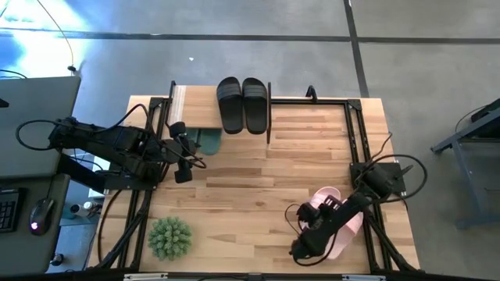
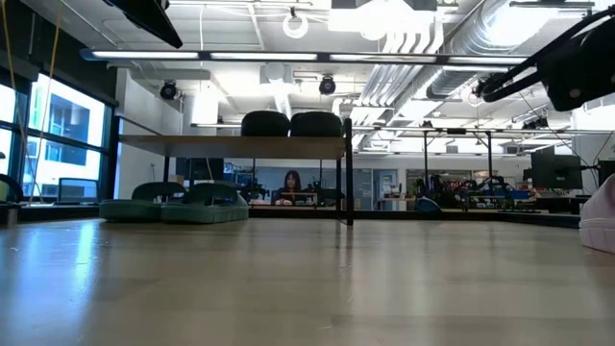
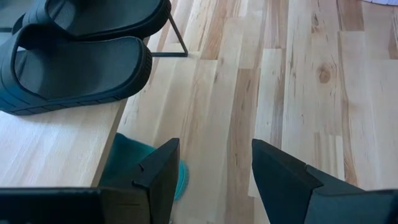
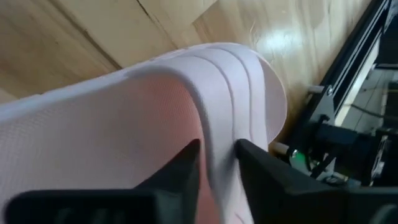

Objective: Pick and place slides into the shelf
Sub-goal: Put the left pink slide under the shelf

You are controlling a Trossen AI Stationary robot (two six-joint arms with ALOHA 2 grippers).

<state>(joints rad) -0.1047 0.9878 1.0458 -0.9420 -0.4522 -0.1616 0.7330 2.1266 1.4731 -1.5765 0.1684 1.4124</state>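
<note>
Two black slides (image 1: 241, 104): set on top of the shelf (image 1: 180, 100).
Green slides (image 1: 209, 140): mostly hidden under the shelf.
Pink slides (image 1: 336, 222): half covered by the right gripper (image 1: 299, 251), closing on a strap.
Left gripper (image 1: 183, 175): held open, empty, beside the shelf.
Writing: none can be read.

So the shelf (image 1: 184, 100) sits at the far edge of the table (image 1: 266, 168), left of centre, with one pair of slides (image 1: 241, 104) on its top board at the right end and another pair (image 2: 175, 204) tucked underneath on the lower level. The third pair (image 1: 337, 222) is way over at the near right corner, well apart from the shelf, with the right gripper (image 4: 216, 163) on one strap. The plant ball (image 1: 169, 236) is near the front left, and the left gripper (image 3: 214, 168) hangs just in front of the shelf.
</note>
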